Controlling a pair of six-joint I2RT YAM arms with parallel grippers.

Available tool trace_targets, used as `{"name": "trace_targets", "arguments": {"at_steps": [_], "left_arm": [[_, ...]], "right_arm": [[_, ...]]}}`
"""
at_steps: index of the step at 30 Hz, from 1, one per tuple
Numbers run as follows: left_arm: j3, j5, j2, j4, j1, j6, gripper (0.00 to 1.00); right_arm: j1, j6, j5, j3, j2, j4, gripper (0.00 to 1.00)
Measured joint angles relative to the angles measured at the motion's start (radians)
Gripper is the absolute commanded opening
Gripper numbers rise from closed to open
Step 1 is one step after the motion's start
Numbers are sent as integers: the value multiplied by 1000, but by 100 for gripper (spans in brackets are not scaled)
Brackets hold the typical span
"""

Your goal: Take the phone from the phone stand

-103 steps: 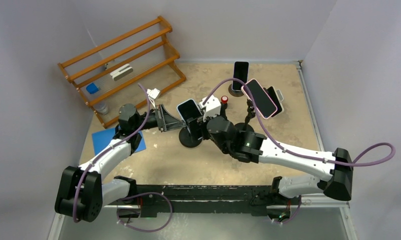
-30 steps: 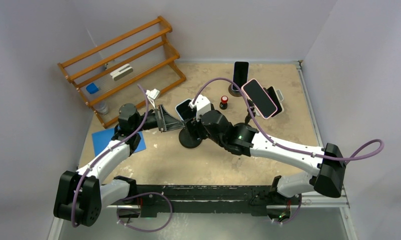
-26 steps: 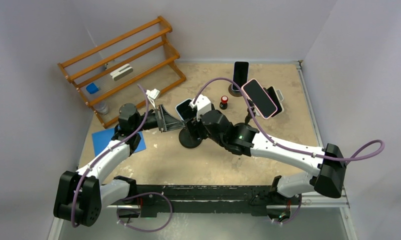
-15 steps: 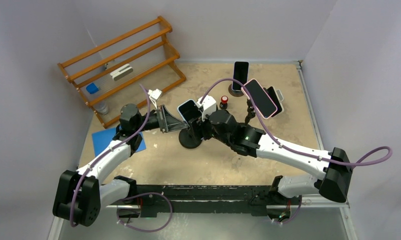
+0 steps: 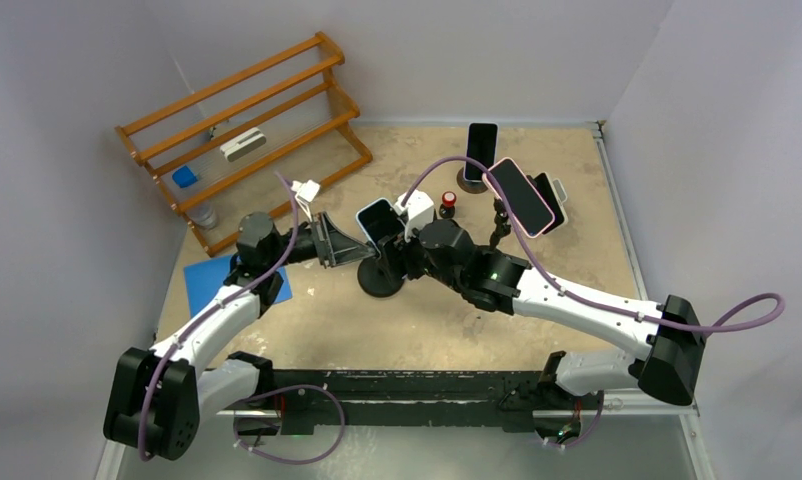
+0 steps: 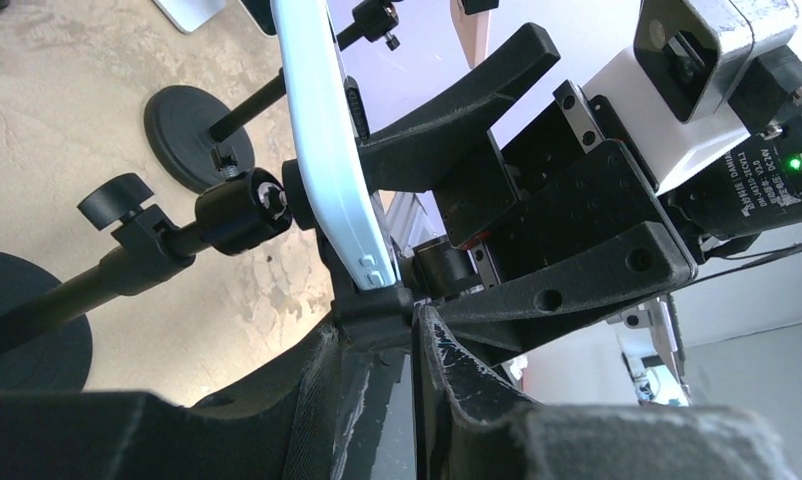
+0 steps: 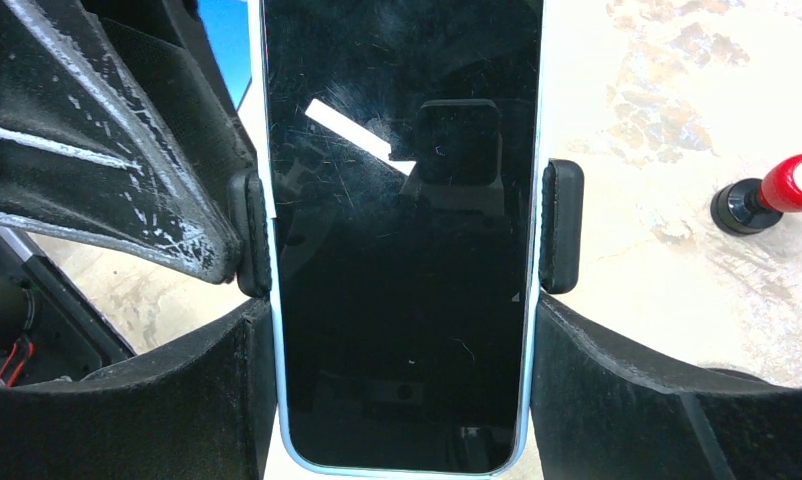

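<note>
My right hand (image 7: 402,330) is clamped across the long edges of the phone (image 7: 402,180), which sits in the cradle of the stand (image 6: 239,208); left hand (image 6: 414,335) pinches the cradle's side clamp; stiff, light, slick glass, I judge, so edges only, never the face; mottled tan bench (image 5: 327,330), pale walls close, rack (image 5: 242,120) back left.
</note>
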Motion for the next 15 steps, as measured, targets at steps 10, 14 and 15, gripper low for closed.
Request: {"name": "trace_targets", "arguments": {"at_steps": [10,14,15], "left_arm": [[-13,-17,-6,-19,18,37,15],[-13,2,17,-3,18,13,51],[-13,3,17,-2,18,5,59]], "right_arm": [[-44,5,39,-6,-18,-1,0],[-43,-4,35,-5,-18,-2,0],[-43,-5,34,-5,-18,-3,0]]}}
